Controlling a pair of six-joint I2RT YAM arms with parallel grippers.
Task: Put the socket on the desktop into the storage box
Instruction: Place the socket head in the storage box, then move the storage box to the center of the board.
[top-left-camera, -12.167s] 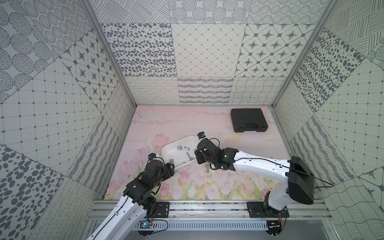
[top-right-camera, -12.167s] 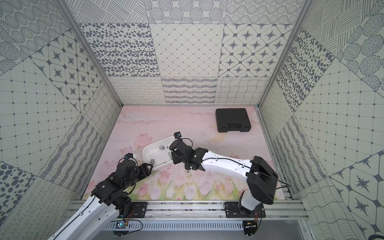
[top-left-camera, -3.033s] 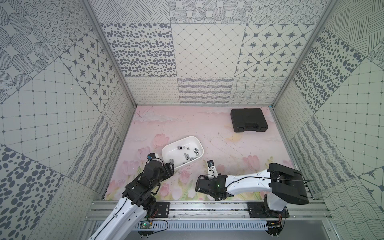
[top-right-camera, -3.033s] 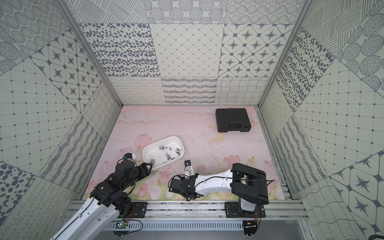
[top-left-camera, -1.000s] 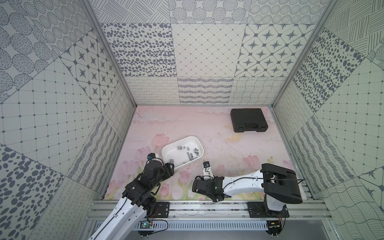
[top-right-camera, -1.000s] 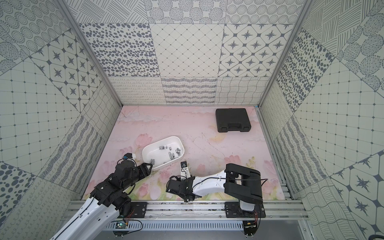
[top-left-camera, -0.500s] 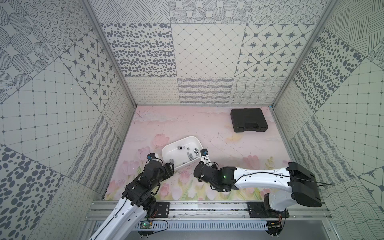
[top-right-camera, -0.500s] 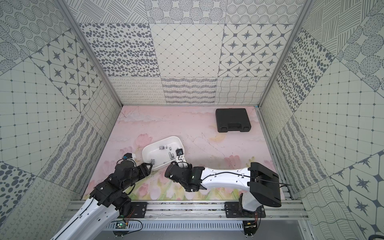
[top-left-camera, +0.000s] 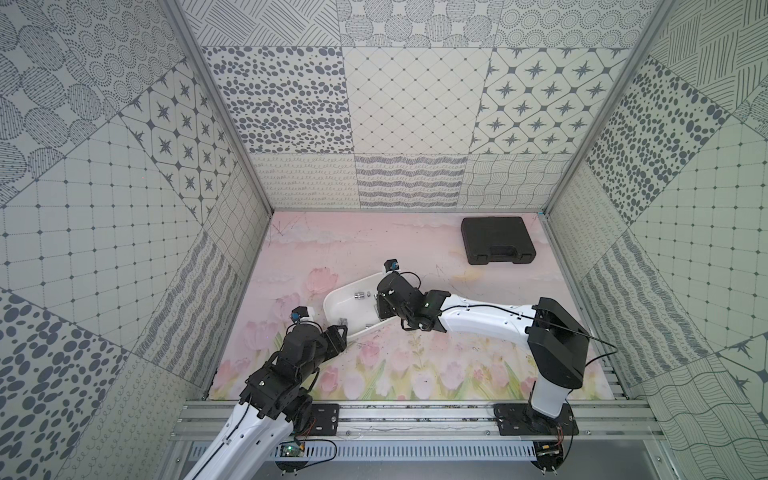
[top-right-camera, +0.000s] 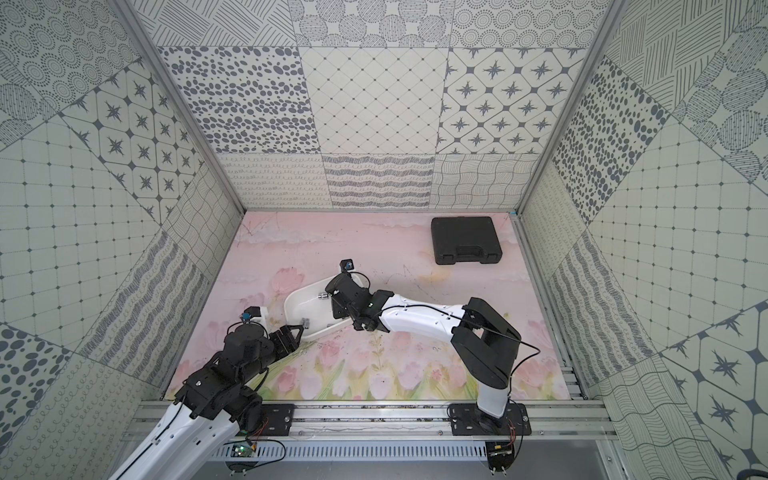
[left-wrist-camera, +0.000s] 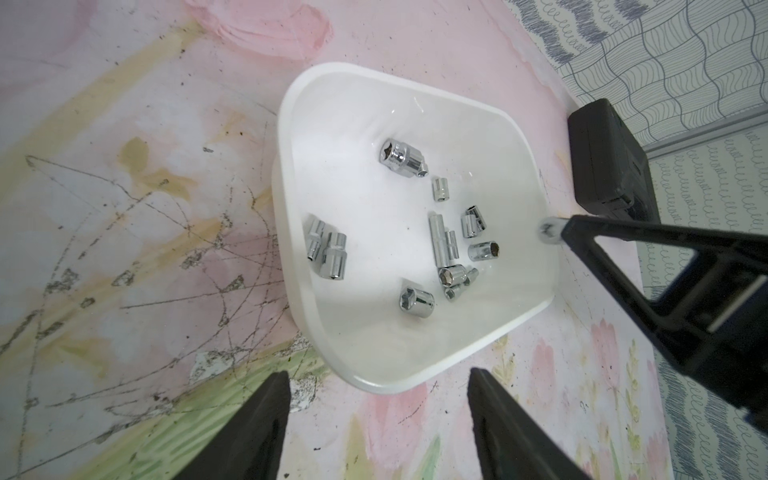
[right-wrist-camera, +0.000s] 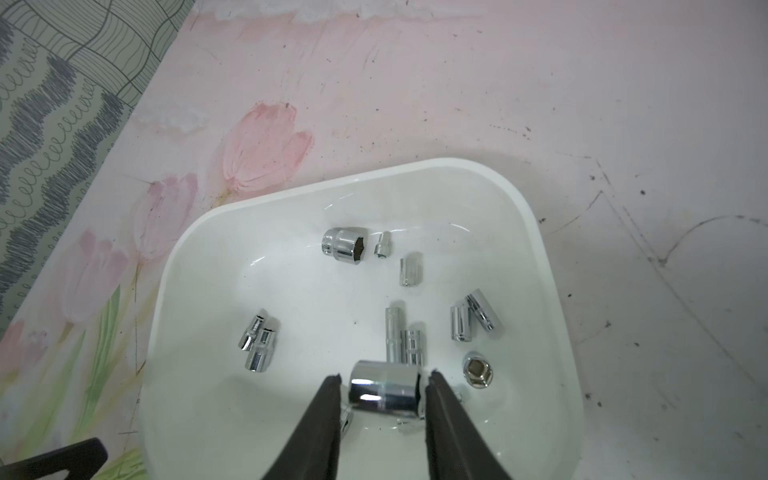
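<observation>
Socket (right-wrist-camera: 384, 395) hangs loose in the right pincer (right-wrist-camera: 383, 376), jaws slightly parted, over the white box (right-wrist-camera: 187, 286). The left pincer (left-wrist-camera: 377, 372) gapes empty above the desk (left-wrist-camera: 124, 124).

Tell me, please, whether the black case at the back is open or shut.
Shut: the black case lies flat, lid closed, handle recess showing.

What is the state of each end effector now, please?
Left end effector: open, empty.
Right end effector: large chrome metal socket between its fingers, above the white shallow plastic storage box; whether it grips cannot be told.
</observation>
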